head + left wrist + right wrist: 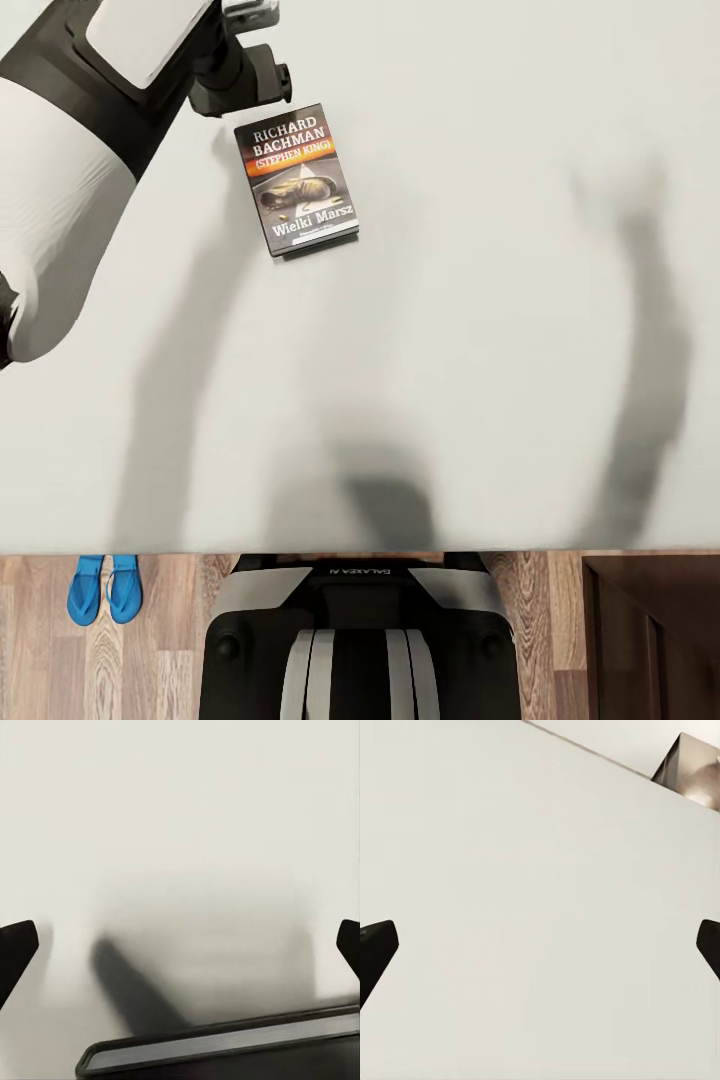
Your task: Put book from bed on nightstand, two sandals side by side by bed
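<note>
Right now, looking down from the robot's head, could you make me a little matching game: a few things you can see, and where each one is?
Things:
1. dark paperback book with white lettering
2. pair of bright blue flip-flop sandals
3. dark brown wooden cabinet
4. left tool

Places:
A. on the wood-plank floor, by the mattress edge
B. over the pale mattress, beside the book's top corner
C. lying flat on the pale mattress
D. at the picture's lower right corner

Pairs: 1-C, 2-A, 3-D, 4-B
</note>
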